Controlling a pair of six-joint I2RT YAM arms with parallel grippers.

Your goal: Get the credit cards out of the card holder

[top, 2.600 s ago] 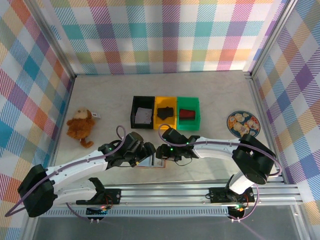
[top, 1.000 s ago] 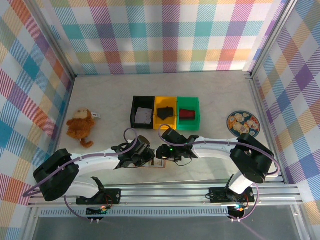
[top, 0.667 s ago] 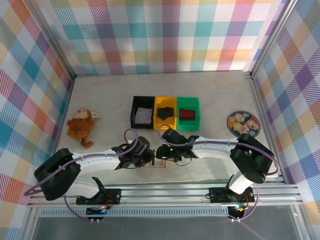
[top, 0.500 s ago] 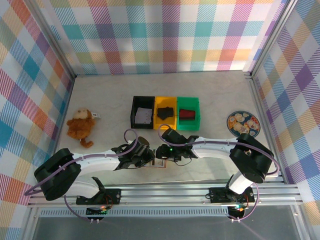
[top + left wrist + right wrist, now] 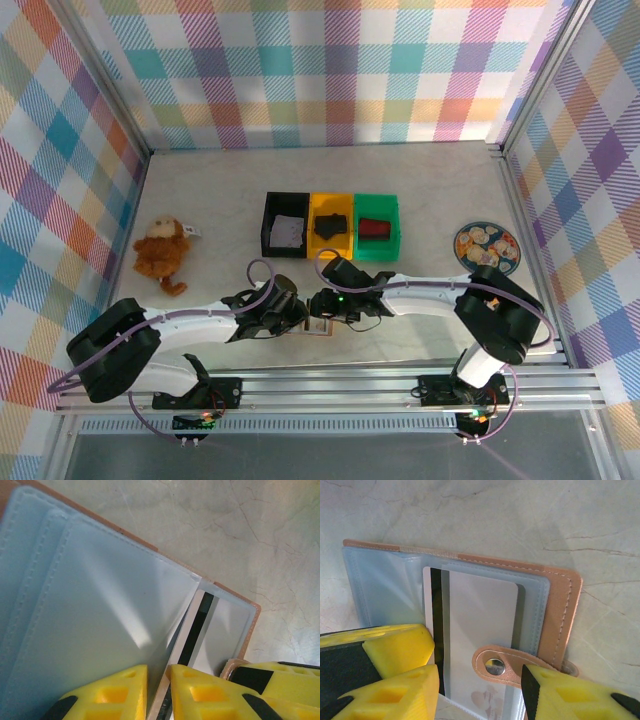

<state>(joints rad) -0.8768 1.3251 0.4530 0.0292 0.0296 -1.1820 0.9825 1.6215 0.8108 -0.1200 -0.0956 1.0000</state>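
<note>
— Listing item one: small pinkish-tan leather book-style card holder (image 5: 561,611), lying open and flat on the pale marbled table (image 5: 470,510), near its front edge, between the two arms.

— Contents?

— One white card with a black stripe (image 5: 475,625), seated in the clear pocket, not out. Other cards: cannot tell.

— Grippers?

— Left gripper (image 5: 157,682): yellow fingers nearly together at the pocket mouth, the card's edge between them. Firm pinch or not, I cannot tell. Right gripper (image 5: 477,677): spread, straddling the snap strap (image 5: 512,666), pinching nothing I can see.

— Progress?

— Holder opened. Extraction barely begun, I'd judge; the pulling-out is all left to do.
</note>
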